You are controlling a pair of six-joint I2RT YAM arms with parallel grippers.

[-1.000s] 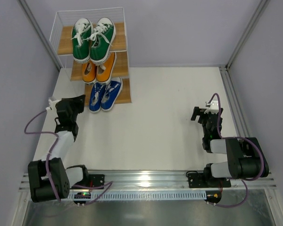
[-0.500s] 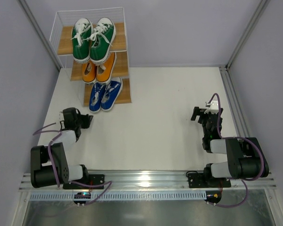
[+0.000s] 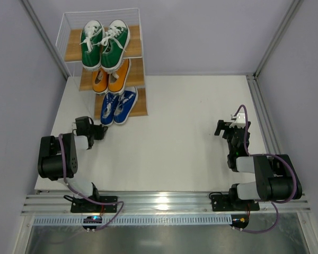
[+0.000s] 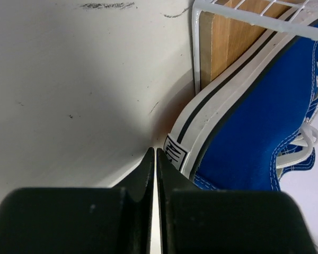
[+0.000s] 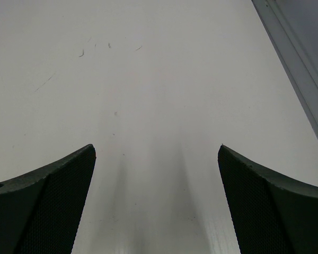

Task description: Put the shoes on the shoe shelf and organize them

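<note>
The shoe shelf (image 3: 74, 50) stands at the back left. The green pair (image 3: 104, 44) is on its top tier, the orange pair (image 3: 111, 77) on the middle tier, the blue pair (image 3: 118, 106) on the bottom tier. My left gripper (image 3: 99, 132) lies low on the table, shut and empty, its tips just short of the heel of the left blue shoe (image 4: 254, 132). The bottom wooden board (image 4: 230, 37) and white wire frame (image 4: 254, 18) show behind that shoe. My right gripper (image 3: 223, 128) is open and empty at the right, over bare table (image 5: 156, 151).
Grey walls close in the left, back and right sides. A metal rail (image 3: 164, 201) runs along the near edge by the arm bases. An aluminium post (image 3: 275, 37) rises at the back right corner.
My left arm has folded down and drawn back, bringing its gripper low to the table beside the blue shoe's heel. The right arm and the shoes have not moved.
</note>
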